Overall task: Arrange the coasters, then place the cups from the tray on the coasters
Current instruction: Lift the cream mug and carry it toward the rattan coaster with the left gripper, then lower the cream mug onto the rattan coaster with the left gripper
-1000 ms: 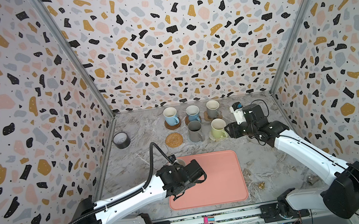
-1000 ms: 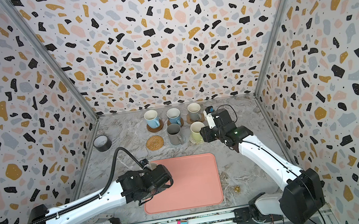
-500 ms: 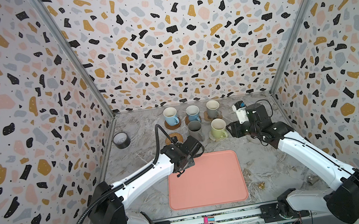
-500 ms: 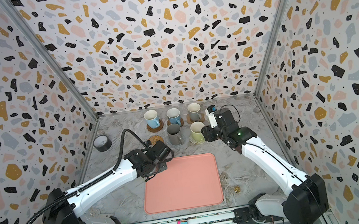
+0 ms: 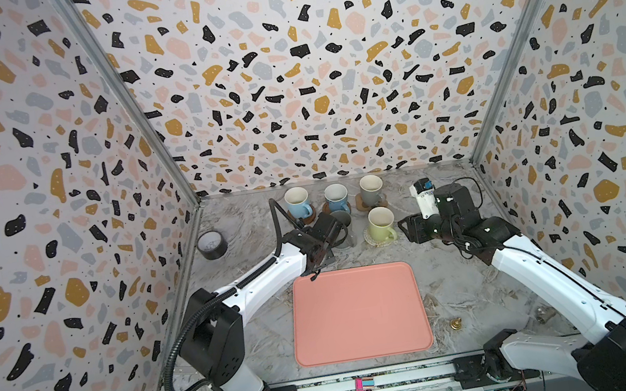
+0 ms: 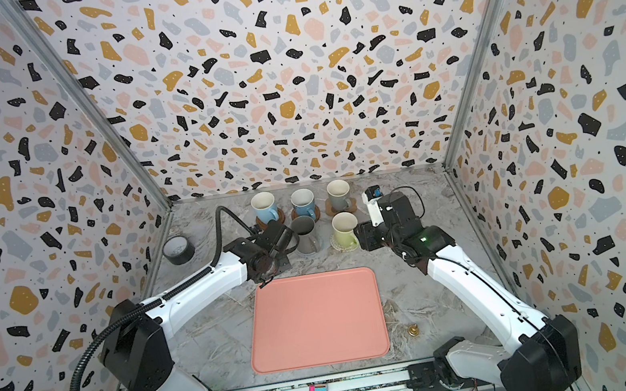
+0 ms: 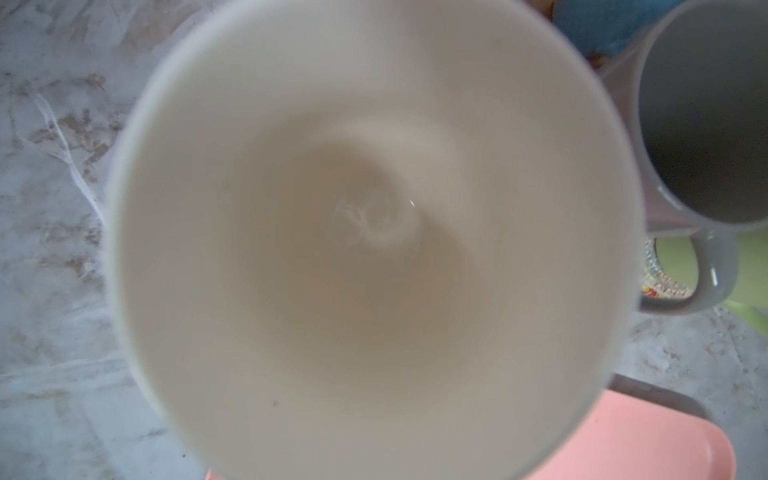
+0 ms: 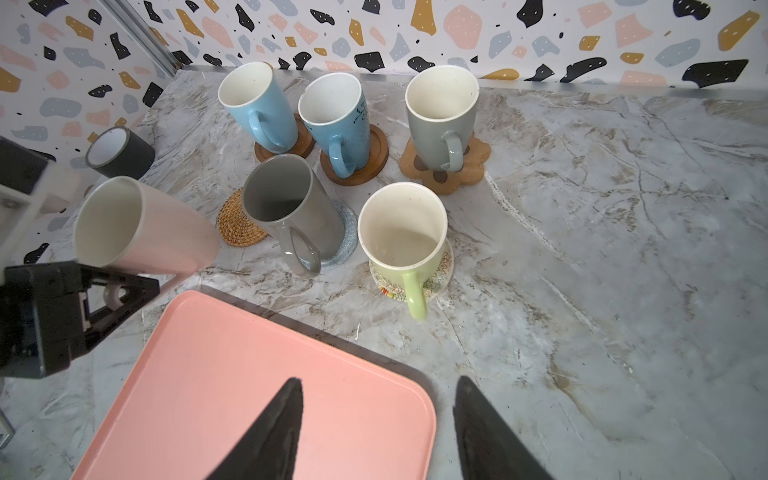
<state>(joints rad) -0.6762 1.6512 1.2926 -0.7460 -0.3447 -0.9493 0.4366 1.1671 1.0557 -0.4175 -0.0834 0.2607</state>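
Note:
My left gripper (image 5: 321, 250) is shut on the pale pink cup (image 8: 141, 228), held tilted above the table just beside the bare rattan coaster (image 8: 239, 222). The cup's cream inside (image 7: 374, 232) fills the left wrist view. Five cups stand on coasters: light blue (image 8: 257, 104) and deeper blue (image 8: 336, 116) on wooden discs, grey-beige (image 8: 440, 116) on the paw shape, dark grey (image 8: 291, 212) on pale blue, light green (image 8: 403, 232) on cream. The salmon tray (image 5: 358, 316) holds nothing. My right gripper (image 8: 379, 379) is open over the tray's far right corner.
A dark grey tape roll (image 5: 212, 245) stands by the left wall. A small brass piece (image 5: 455, 323) lies right of the tray. Patterned walls close in the back and both sides.
My left arm has swung from the tray's near left area towards the back, carrying the pink cup to the rattan coaster. The right arm has barely moved.

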